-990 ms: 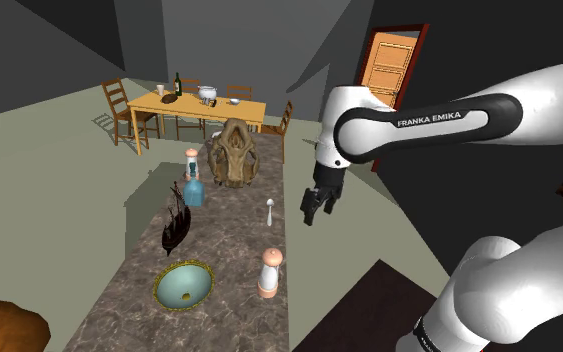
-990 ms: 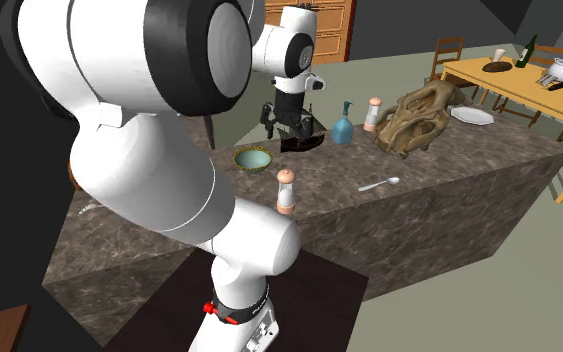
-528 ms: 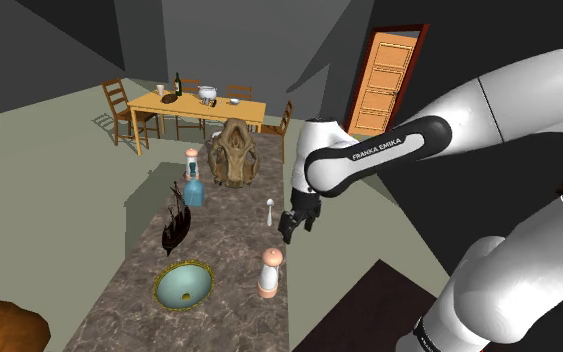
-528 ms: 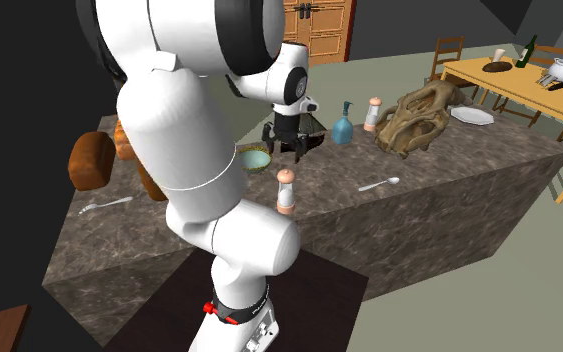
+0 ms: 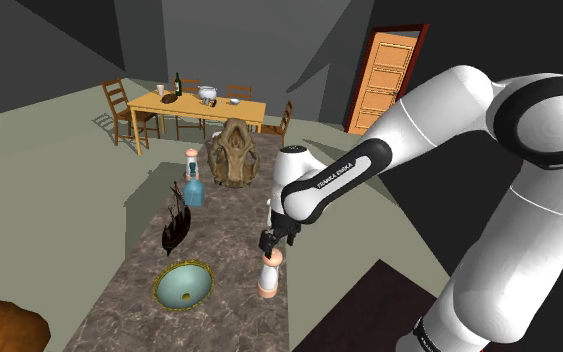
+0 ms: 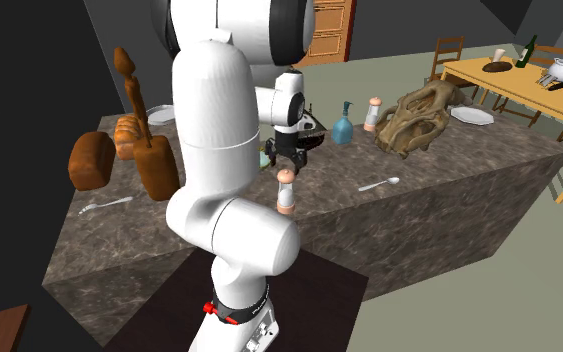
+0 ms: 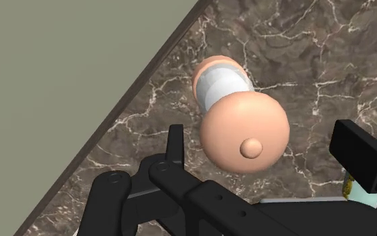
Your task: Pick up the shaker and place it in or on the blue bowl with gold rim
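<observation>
The shaker (image 5: 269, 272) is a white cylinder with a peach base and a peach knobbed cap, standing upright on the marble counter (image 5: 229, 300) near its edge. My gripper (image 5: 270, 243) hangs just above its cap, open. In the wrist view the shaker (image 7: 240, 124) lies between the two black fingers (image 7: 175, 144), which do not touch it. The blue bowl with gold rim (image 5: 184, 286) sits on the counter to the shoulder view's left of the shaker. In the second exterior view the gripper (image 6: 287, 162) is over the shaker (image 6: 286, 190).
A model ship (image 5: 176, 220), a blue bottle (image 5: 194, 190), a second shaker (image 5: 191, 157), a brown skull (image 5: 234, 152) and a spoon (image 5: 269, 208) stand farther along the counter. Bread loaves (image 6: 91, 160) lie at the other end. The counter's edge runs close beside the shaker.
The arm has swung toward the shoulder view's left and down. The gripper went from beside the counter's edge to just above the shaker. Nothing on the counter moved.
</observation>
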